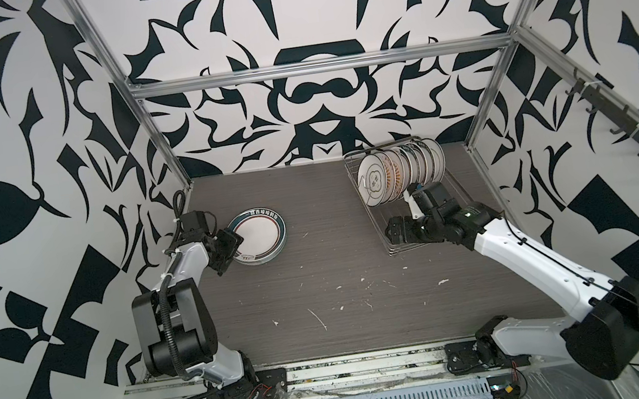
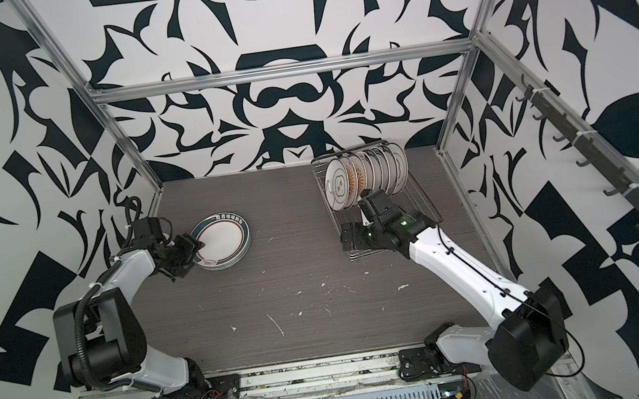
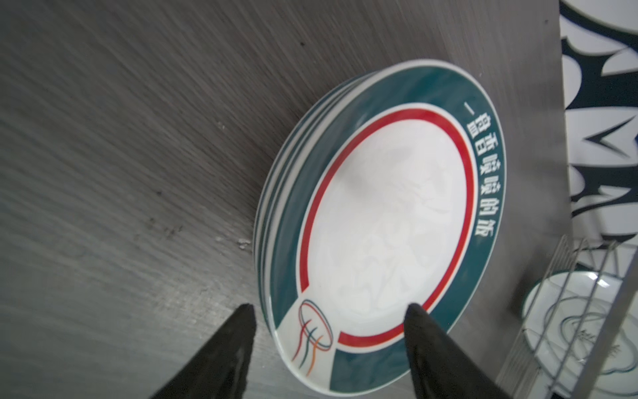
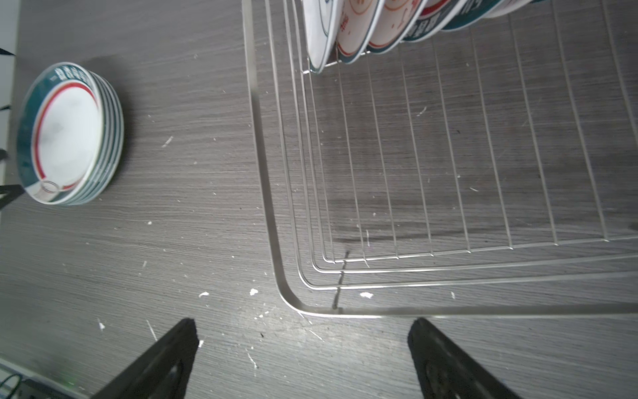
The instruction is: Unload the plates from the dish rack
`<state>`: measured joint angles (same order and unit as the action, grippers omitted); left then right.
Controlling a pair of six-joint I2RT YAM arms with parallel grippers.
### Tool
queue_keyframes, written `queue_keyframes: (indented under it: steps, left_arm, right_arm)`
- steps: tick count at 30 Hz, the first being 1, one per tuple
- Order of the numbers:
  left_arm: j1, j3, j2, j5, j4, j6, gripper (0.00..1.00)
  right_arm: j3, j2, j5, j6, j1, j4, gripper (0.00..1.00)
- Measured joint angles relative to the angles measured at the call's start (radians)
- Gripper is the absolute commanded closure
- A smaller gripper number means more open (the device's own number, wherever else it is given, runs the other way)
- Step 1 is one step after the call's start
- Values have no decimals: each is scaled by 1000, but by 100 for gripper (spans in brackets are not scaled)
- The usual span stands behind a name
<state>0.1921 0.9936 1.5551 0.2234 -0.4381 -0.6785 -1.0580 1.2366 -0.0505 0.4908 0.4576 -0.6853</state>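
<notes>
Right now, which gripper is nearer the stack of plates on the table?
Left. The left gripper is at the stack of plates, open jaws straddling its rim. The right gripper is across the table, over the dish rack's near corner.

stacked plates (image 1: 259, 237), upright plates (image 1: 400, 173) in dish rack (image 4: 448, 155)

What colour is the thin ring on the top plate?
Red ring, clearest in the left wrist view.

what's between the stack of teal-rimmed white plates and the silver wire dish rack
only bare dark wood-grain tabletop with small white flecks, from the teal-rimmed plate stack to the wire dish rack; clear in the right wrist view and both top views.
</notes>
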Motion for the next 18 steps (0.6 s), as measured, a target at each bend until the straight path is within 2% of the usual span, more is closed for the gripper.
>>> queue_keyframes:
  steps: [3,4,5,12,18]
  left_arm:
    - [0,24,-18,-16,-45,20,14]
    - [-1,29,-31,-21,-61,28,10]
    - [-1,34,-50,-26,-77,36,0]
    - [-1,78,-228,-49,-176,74,1]
    - [-1,69,-411,-74,-195,89,1]
  right_arm:
    - [-39,5,22,-26,-16,-38,1]
    - [-60,8,30,-35,-24,-49,1]
    - [-84,11,38,-47,-32,-54,1]
    - [-256,80,56,-114,-88,-33,1]
    - [-420,269,58,-140,-92,18,1]
